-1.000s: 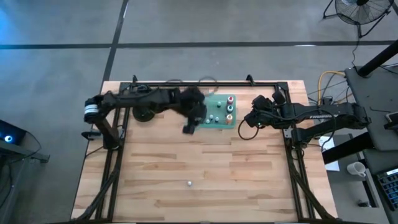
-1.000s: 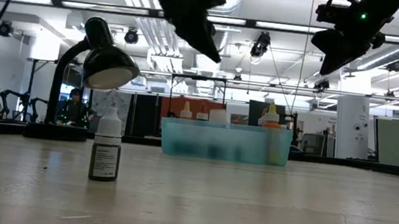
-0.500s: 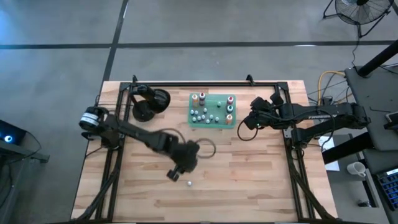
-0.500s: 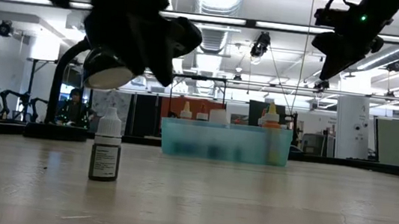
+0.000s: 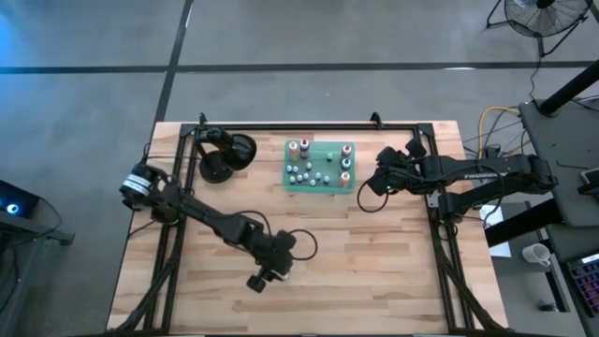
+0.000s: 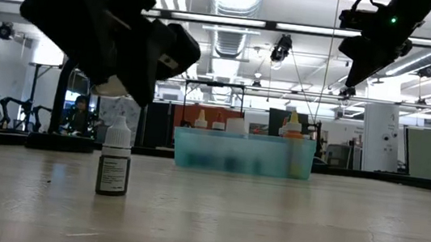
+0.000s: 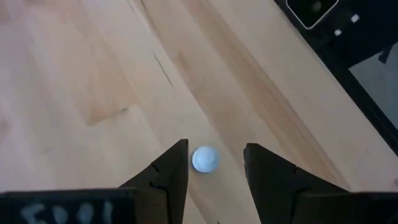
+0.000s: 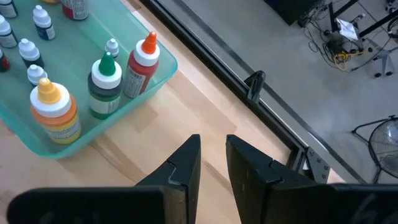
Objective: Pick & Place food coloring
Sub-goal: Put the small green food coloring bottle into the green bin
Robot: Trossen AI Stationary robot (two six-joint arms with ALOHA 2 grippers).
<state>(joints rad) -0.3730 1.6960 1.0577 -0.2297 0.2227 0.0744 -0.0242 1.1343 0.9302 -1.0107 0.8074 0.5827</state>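
Left gripper (image 7: 214, 163) poised over a lone food coloring bottle (image 7: 204, 159) on the wooden table (image 5: 393, 262), well away from the green tray (image 5: 321, 183).

Table was pale butcher-block with a black frame; a black desk lamp (image 5: 220, 156) stood just beside the tray, and the low view looked into a workshop with ceiling strip lights. The left arm reached out across the table away from the tray, wrist slanting down, fingers (image 7: 166, 171) parted with the bottle's white cap between them, not seen touching. Remaining bottles (image 8: 99, 84) stood upright in the tray: orange, green and red caps plus small white ones. Right gripper (image 8: 211, 163) hung just beside the tray, fingers a narrow gap apart, holding nothing.
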